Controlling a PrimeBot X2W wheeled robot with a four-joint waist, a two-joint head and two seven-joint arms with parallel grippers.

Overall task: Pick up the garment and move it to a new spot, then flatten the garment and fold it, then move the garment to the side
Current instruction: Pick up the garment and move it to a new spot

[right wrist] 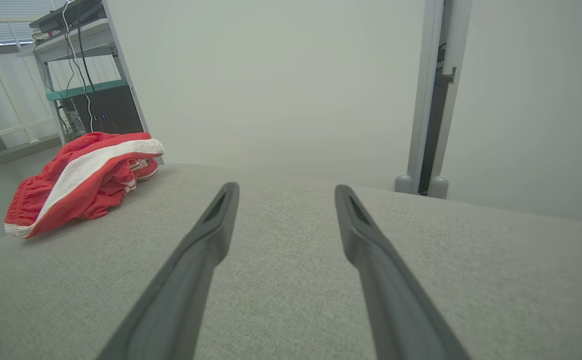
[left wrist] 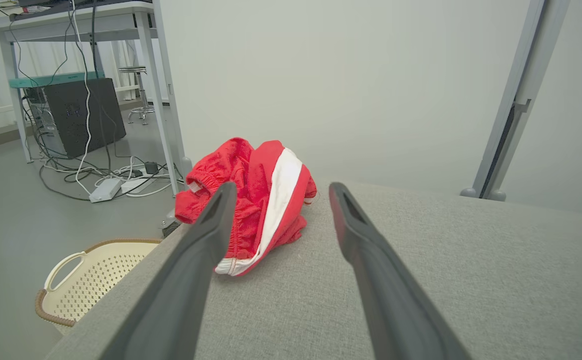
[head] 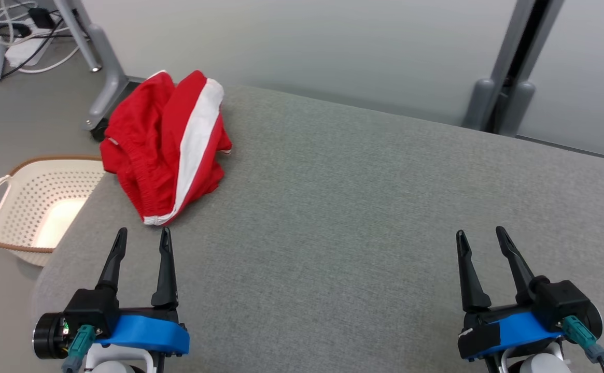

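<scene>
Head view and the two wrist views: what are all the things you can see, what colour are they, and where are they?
garment: one, red with a white stripe, crumpled on the table's far left corner
table: one, grey fabric top, in front of the robot
basket: one, cream with a brown rim, on the floor left of the table
cables: several, white and black, on the floor at the far left
posts: two, grey, behind the table
computer tower: one, black, under a desk
left gripper: one, dark fingers, open, just short of the garment
right gripper: one, dark fingers, open, over bare table

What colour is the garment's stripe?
White, on the red garment; the stripe shows best in the head view.
</scene>
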